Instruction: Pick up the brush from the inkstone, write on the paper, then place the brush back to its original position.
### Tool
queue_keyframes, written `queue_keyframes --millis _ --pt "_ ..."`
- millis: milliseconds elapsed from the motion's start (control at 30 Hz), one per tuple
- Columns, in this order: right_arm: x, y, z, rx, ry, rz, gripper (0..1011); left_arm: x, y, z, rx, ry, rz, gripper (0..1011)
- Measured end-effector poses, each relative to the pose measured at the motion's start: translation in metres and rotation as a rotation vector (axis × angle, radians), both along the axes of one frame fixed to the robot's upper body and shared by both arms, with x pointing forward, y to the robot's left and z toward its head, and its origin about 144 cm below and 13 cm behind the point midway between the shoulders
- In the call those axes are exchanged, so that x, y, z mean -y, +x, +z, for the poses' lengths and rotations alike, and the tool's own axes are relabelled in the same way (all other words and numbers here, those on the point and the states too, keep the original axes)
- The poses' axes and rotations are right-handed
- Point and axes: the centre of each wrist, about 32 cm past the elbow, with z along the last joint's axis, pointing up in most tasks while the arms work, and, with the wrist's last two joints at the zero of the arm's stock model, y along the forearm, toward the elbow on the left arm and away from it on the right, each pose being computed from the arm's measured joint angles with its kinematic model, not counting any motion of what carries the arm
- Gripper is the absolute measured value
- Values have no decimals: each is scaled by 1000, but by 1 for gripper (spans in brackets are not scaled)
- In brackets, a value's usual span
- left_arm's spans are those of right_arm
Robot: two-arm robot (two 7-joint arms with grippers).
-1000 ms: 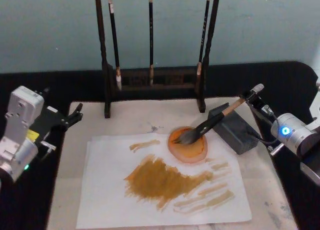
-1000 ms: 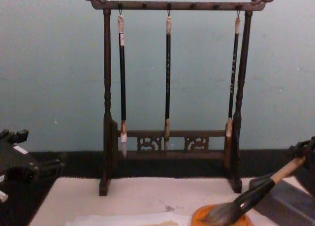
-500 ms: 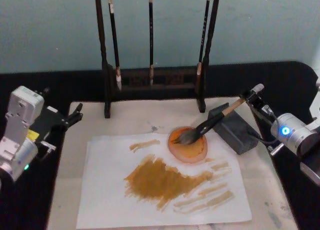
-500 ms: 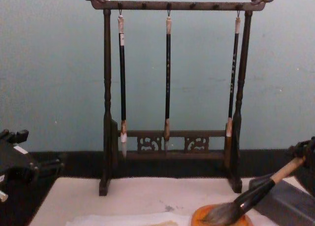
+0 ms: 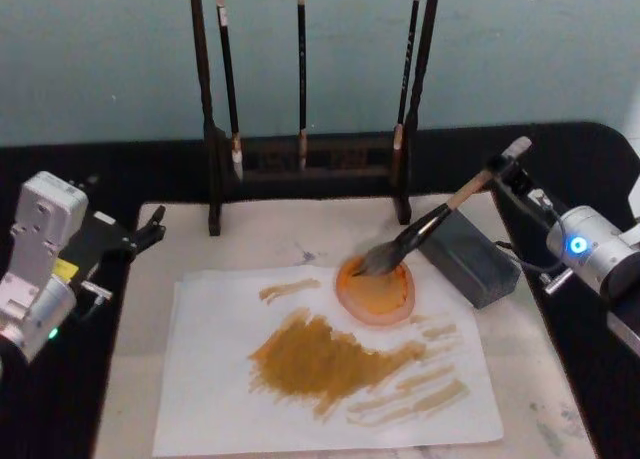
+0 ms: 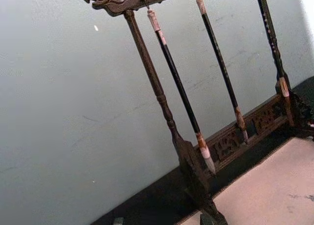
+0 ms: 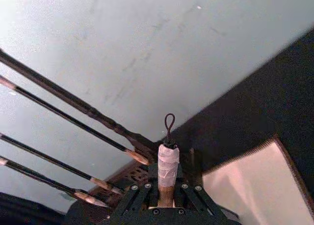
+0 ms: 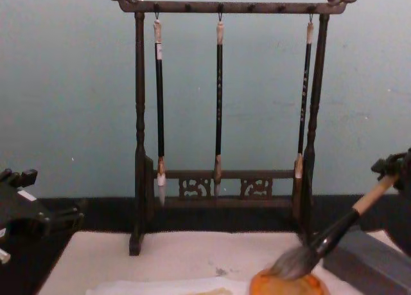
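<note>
1. Rack of dark wood stands at the far edge of the table. 3 thin black brushes hang on it, well clear of the work.
2. Beige mat covers the table. It likely protects the surface from spills.
3. Paper lies flat on the mat, near side. Ochre strokes already cover its middle, so the writing step looks done.
4. Grey box sits just beside the inkstone on the right. Judged a rest for the handle, since the handle slants over it without touching.
5. Inkstone sits at the paper's far right corner, within easy reach of the strokes.
6. Brush is tilted, tuft down at the inkstone's far rim and handle rising to the right. I cannot tell whether the tuft touches the rim or sits just above it.
7. Right gripper is clamped on the brush near its white wrapped end. Holding it that high keeps the jaws away from the ink.
8. Left gripper is parked at the mat's left edge, idle.
</note>
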Motion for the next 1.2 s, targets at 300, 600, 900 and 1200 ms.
queue_keyframes --millis 300,600,900,1200 --pt "-5 -3 11 71 -41 30 171 0 0 0 0 0 0 1010" --pt "-16 -7 22 187 -151 66 171 0 0 0 0 0 0 1010" --pt "-32 -7 31 322 -302 135 171 0 0 0 0 0 0 1010" --pt "-47 -5 34 445 -411 223 171 0 0 0 0 0 0 1010"
